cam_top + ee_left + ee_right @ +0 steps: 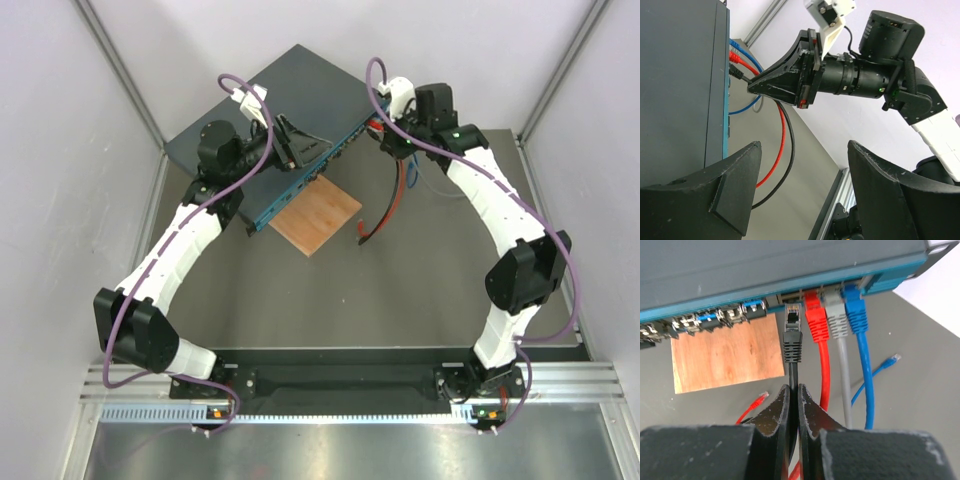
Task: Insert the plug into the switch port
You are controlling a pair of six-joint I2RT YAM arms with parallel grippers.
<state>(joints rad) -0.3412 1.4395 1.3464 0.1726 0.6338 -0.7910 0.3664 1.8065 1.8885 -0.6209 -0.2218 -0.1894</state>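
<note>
The switch (765,265) is a dark slate-grey box with a teal front edge and a row of ports. My right gripper (793,387) is shut on the black cable just behind the black plug (793,337). The plug's clear tip sits at the mouth of a port, left of the red plug (815,315), and most of it shows. In the left wrist view the right gripper (752,86) holds the plug (736,73) against the switch (680,90). My left gripper (802,167) is open with nothing between its fingers, hovering over the switch's front edge (300,150).
Red, grey (836,315) and blue (855,310) plugs sit in the ports to the right of the black one. A brown wooden board (316,216) lies in front of the switch. Loose red (760,399) and blue (895,359) cable ends lie on the grey table. Walls close in both sides.
</note>
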